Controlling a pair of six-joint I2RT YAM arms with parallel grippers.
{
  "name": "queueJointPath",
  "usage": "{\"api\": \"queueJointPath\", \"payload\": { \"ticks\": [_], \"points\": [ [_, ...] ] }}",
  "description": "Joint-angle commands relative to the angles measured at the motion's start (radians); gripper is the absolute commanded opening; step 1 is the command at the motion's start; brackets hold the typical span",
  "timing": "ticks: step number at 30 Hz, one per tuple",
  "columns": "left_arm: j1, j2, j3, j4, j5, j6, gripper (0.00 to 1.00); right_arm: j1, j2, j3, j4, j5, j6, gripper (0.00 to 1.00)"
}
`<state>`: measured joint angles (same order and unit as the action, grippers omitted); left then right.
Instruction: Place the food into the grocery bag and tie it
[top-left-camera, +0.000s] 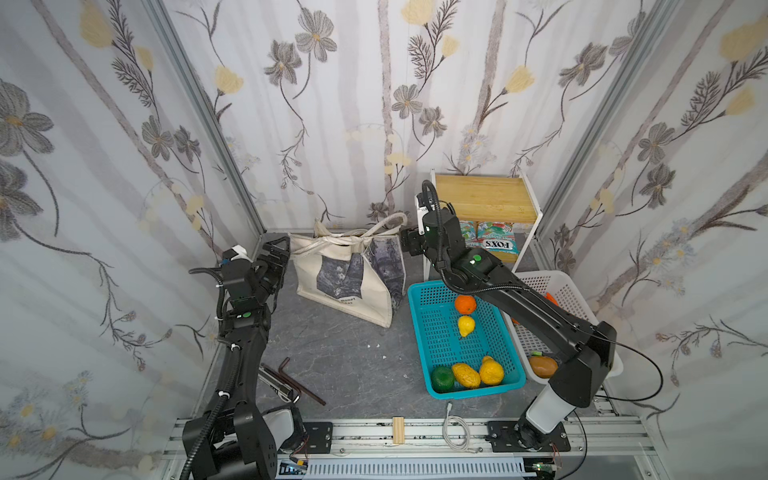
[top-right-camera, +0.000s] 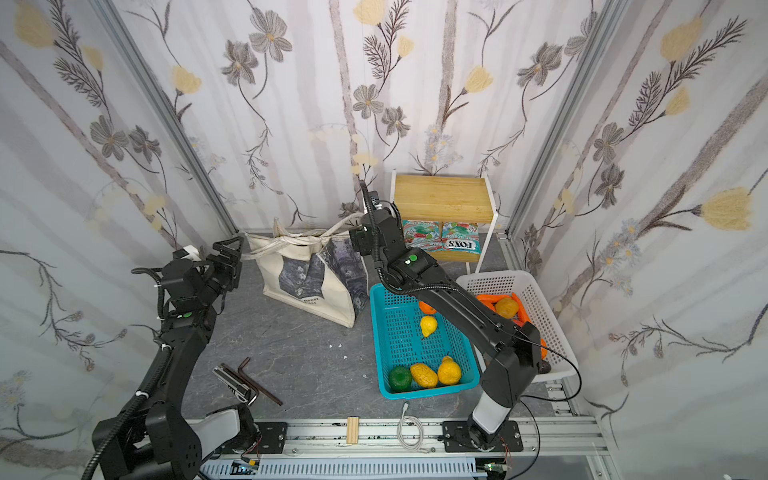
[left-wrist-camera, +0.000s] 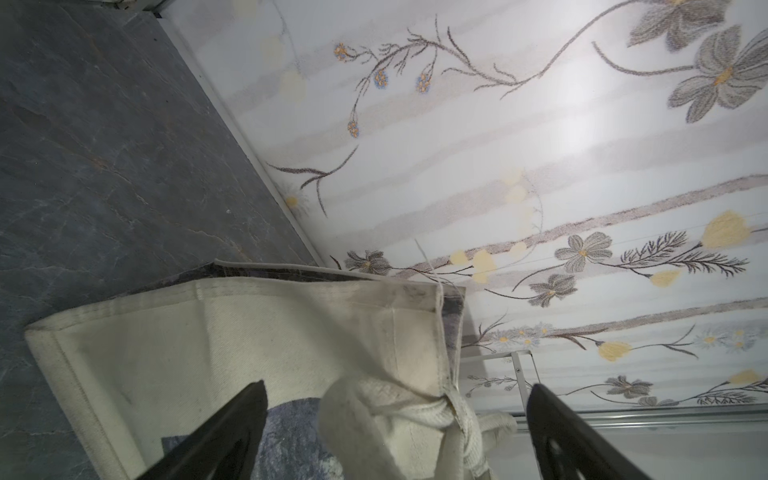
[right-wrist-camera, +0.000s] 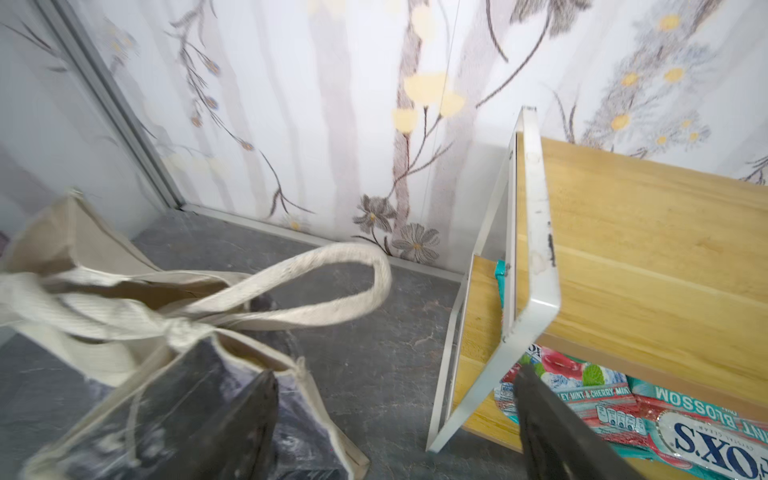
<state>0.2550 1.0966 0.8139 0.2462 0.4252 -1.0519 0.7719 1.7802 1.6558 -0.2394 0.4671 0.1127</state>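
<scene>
– Two robot arms: how do they stand?
– The left arm (top-left-camera: 241, 353) and the right arm (top-left-camera: 540, 311) both reach away from the camera towards the back wall (top-left-camera: 332, 124). The left gripper (top-left-camera: 277, 251) hangs just beside the left edge of the grocery bag (top-left-camera: 345, 276), jaws spread wide and holding nothing. In the left wrist view the knot (left-wrist-camera: 436, 409) lies between them, gripped by neither. The right gripper (top-left-camera: 409, 245) sits at the bag's right edge, close beside the shelf (top-left-camera: 484, 197), jaws also apart and empty.
– What do the containers hold?
– The teal basket (top-left-camera: 419, 332), right of the bag, holds an orange (top-left-camera: 465, 304), a small yellow fruit (top-left-camera: 466, 325), and at its near end a green fruit (top-left-camera: 442, 378) and two larger yellow fruits (top-left-camera: 491, 371). The white basket (top-right-camera: 536, 291) beside it holds orange carrots (top-right-camera: 484, 299) and a tan round fruit (top-right-camera: 506, 306). Snack packets (top-left-camera: 494, 241) lettered "FOX'S" lie on the shelf's lower board.
– And the bag?
– A cream canvas tote with a grey-blue painting print and the word "Monet", standing on the grey floor (top-left-camera: 340, 353) near the back wall. Its long cloth handles (top-left-camera: 332, 243) are tied in a knot over the mouth, one loop (right-wrist-camera: 383, 282) sticking out toward the shelf. Whatever is inside is hidden.
</scene>
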Motion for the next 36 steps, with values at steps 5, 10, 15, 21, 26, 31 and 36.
{"api": "queueJointPath", "payload": {
  "ticks": [5, 10, 15, 21, 26, 31, 36],
  "points": [
    [0.004, -0.248, -0.094, -0.281, -0.247, 0.262, 1.0, -0.017, -0.335, -0.294, 0.09, -0.009, 0.101, 1.0],
    [-0.124, -0.356, -0.32, -0.258, -0.569, 0.347, 1.0, -0.201, -0.614, -0.648, 0.106, -0.01, 0.203, 1.0],
    [-0.282, -0.305, -0.428, -0.069, -0.948, 0.483, 1.0, -0.448, -0.805, -0.986, 0.254, 0.016, 0.167, 1.0],
    [-0.349, -0.212, -0.606, 0.383, -0.911, 0.781, 1.0, -0.588, -0.932, -1.435, 0.815, 0.086, -0.034, 1.0],
    [-0.346, 0.016, -0.695, 0.727, -0.87, 0.902, 1.0, -0.681, -0.779, -1.582, 1.199, 0.016, 0.036, 1.0],
    [-0.3, 0.237, -0.63, 0.911, -0.702, 0.935, 1.0, -0.693, -0.459, -1.564, 1.585, -0.064, -0.033, 1.0],
    [-0.261, 0.402, -0.601, 1.051, -0.582, 0.936, 1.0, -0.712, -0.306, -1.521, 1.621, -0.172, -0.046, 1.0]
  ]
}}
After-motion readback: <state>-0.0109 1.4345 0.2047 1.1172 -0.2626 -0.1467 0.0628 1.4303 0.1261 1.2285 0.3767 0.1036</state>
